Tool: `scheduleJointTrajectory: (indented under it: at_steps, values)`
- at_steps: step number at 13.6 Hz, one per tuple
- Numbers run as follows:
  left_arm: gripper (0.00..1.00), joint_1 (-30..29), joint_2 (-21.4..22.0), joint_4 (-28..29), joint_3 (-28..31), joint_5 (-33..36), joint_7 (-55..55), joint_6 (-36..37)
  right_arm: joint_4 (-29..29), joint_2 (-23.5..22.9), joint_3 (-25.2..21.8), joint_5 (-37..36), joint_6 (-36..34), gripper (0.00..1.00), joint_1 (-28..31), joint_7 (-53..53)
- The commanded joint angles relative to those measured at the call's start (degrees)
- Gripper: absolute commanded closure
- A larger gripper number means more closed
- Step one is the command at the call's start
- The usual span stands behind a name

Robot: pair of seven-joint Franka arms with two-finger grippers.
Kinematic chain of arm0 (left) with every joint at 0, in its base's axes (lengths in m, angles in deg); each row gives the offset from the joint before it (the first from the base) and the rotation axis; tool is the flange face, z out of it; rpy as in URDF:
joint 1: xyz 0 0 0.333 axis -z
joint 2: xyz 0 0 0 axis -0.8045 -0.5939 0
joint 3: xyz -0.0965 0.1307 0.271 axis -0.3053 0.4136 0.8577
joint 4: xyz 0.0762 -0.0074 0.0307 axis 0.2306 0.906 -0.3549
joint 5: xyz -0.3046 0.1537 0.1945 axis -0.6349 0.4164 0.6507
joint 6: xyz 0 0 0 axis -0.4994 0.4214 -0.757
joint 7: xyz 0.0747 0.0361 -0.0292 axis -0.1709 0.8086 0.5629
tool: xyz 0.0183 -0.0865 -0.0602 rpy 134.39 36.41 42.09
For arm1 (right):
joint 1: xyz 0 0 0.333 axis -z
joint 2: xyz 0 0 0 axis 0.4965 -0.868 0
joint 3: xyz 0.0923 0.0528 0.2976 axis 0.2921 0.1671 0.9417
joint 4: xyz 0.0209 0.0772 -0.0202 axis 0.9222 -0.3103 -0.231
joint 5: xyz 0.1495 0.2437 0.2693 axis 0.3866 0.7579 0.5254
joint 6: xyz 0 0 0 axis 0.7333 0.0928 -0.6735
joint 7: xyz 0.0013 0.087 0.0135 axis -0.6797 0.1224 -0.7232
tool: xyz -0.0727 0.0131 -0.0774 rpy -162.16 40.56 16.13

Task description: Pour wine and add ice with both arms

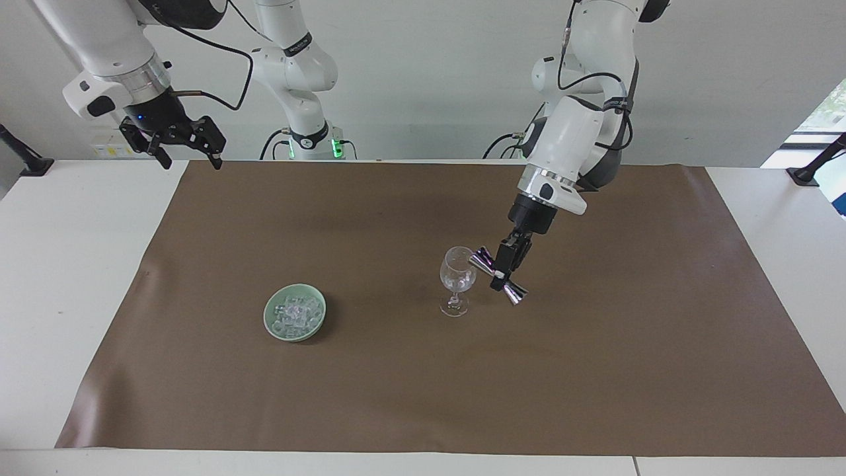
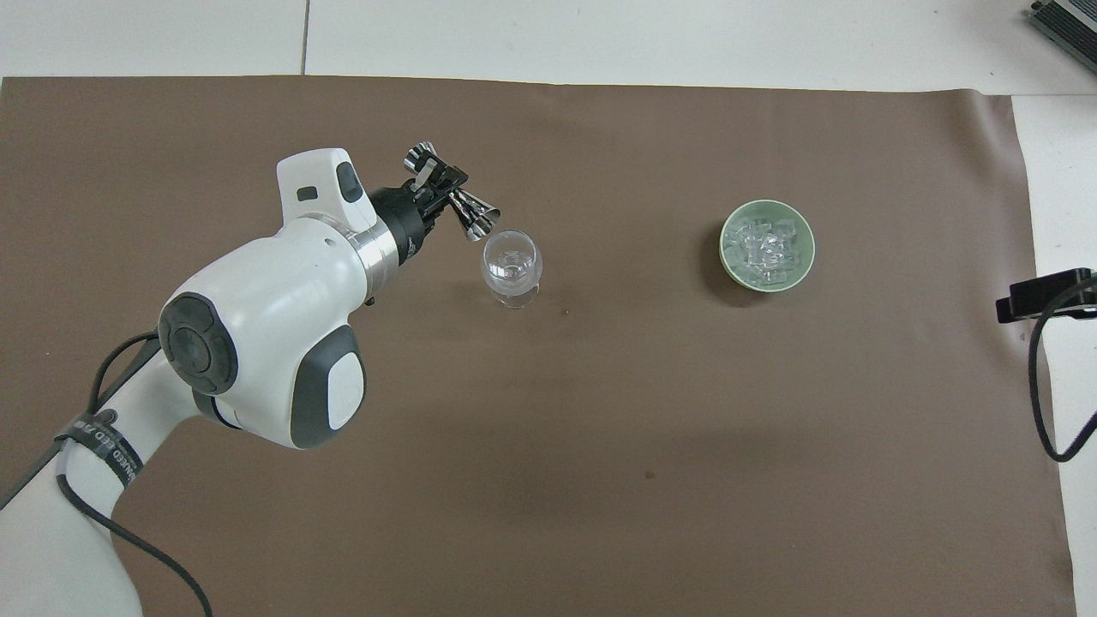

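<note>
Brown mat over the white surface (image 1: 92, 277). My left gripper (image 1: 506, 266) has its fingers pinching the jigger (image 1: 497, 275), tilted mouth-first at the wine glass (image 1: 457, 277) rim. Ice (image 1: 296, 313) sits in the green dish (image 1: 271, 325) toward the right arm's end; right gripper (image 1: 187, 147) waits, fingers spread.

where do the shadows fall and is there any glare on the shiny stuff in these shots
Facing view: lighting is soft and even; the green dish casts a faint shadow on the brown mat; the metal jigger in the left claw shows bright glints. Overhead view: a dark shadow edges the dish, and highlights sparkle on the wine glass and ice.
</note>
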Motion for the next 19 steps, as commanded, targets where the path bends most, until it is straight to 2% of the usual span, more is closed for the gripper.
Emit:
scheduleJointTrajectory:
  at_steps: [1, 6, 8, 11, 13, 15, 19]
  values:
    - [1.00, -0.3, -0.4, -1.5, 0.1, 1.4, 0.3, 4.0, 0.5, -0.1, 0.0, 0.1, -0.1, 0.00, 0.8, -0.3]
    - [1.00, -1.0, -0.5, -7.4, 1.7, 1.2, 0.7, 13.9, 0.1, 0.1, 0.0, 0.2, 0.2, 0.00, 1.3, 0.2]
    - [1.00, -1.3, -0.7, -10.0, 3.8, 0.2, 0.3, 18.0, -0.3, 0.5, 0.0, 0.1, 0.1, 0.00, 1.3, 3.6]
    - [1.00, -1.3, -4.1, -19.8, 5.0, -2.6, 0.3, 32.2, -3.2, 2.1, 0.6, 0.3, 0.7, 0.00, -0.2, 13.7]
    - [1.00, -2.7, -4.3, -20.3, 5.2, -6.7, 0.5, 34.9, -6.0, 2.9, 0.6, 0.5, 6.0, 0.00, -4.2, 17.0]
    - [1.00, -2.7, -4.3, -21.6, 8.2, -12.2, 0.4, 40.6, -9.9, 2.6, 0.7, 1.0, 9.2, 0.00, -5.2, 19.0]
    - [1.00, -3.2, -4.1, -21.5, 11.8, -21.6, 0.1, 48.5, -18.1, 0.6, 0.6, 1.1, 21.7, 0.00, -9.6, 23.0]
